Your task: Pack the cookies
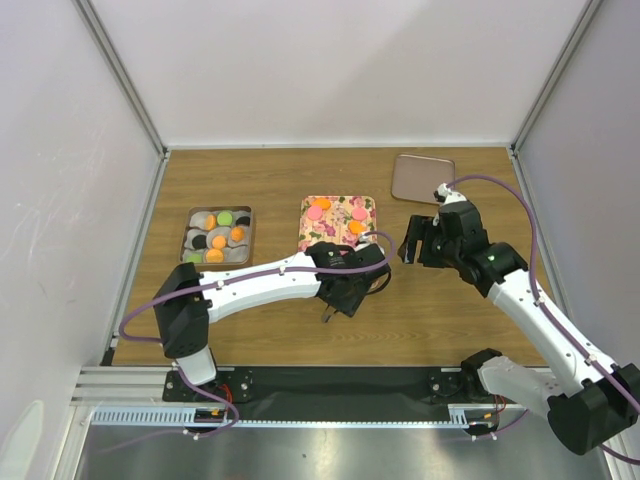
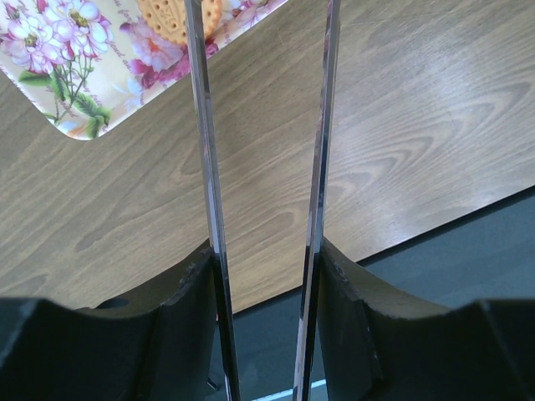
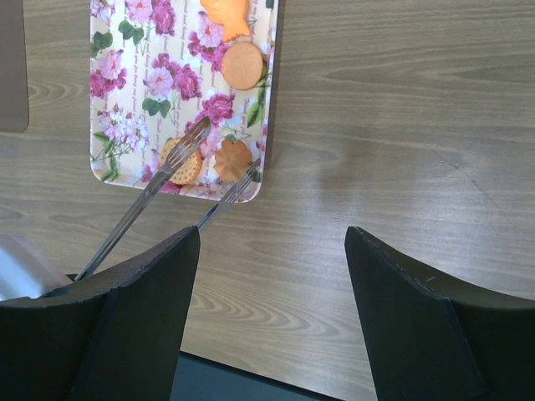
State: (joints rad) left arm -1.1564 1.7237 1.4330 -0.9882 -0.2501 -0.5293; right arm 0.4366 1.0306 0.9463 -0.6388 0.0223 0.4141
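Observation:
Several cookies lie on the flowered tray point(image 1: 338, 240): pink point(image 1: 314, 212) and orange point(image 1: 323, 203) ones. More cookies, orange, green and black, sit in paper cups in the brown box point(image 1: 191, 218) at left. My left gripper point(image 1: 348, 285) point(image 2: 267, 259) holds metal tongs point(image 2: 205, 150). The tongs reach to the tray's near right corner. Their tips point(image 3: 196, 134) straddle a flower-shaped cookie, with an orange dotted cookie point(image 3: 180, 160) point(image 2: 177, 18) beside it. My right gripper point(image 1: 415, 245) point(image 3: 272, 242) hangs open over bare wood to the right of the tray.
A pinkish-brown tray point(image 1: 422, 178) lies at the back right. White walls close in the table on three sides. The black table edge point(image 3: 251, 388) runs along the near side.

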